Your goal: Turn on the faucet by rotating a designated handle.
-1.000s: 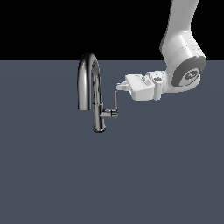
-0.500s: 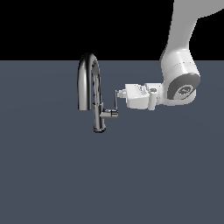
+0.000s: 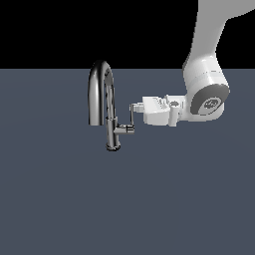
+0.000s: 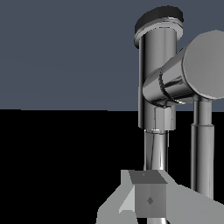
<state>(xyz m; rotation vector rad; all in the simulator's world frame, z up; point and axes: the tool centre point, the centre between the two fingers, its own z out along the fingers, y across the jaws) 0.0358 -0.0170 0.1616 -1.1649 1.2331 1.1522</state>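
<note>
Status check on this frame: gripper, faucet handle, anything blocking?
Gripper level with the handle tip, jaws' opening not readable. Contact unclear. Faucet upright on the grey surface. Nothing seen between gripper and handle.

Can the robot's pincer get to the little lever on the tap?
Probably yes. In the exterior view the pincer already sits right at the top of the handle, beside the faucet. Nothing stands between them.
</note>
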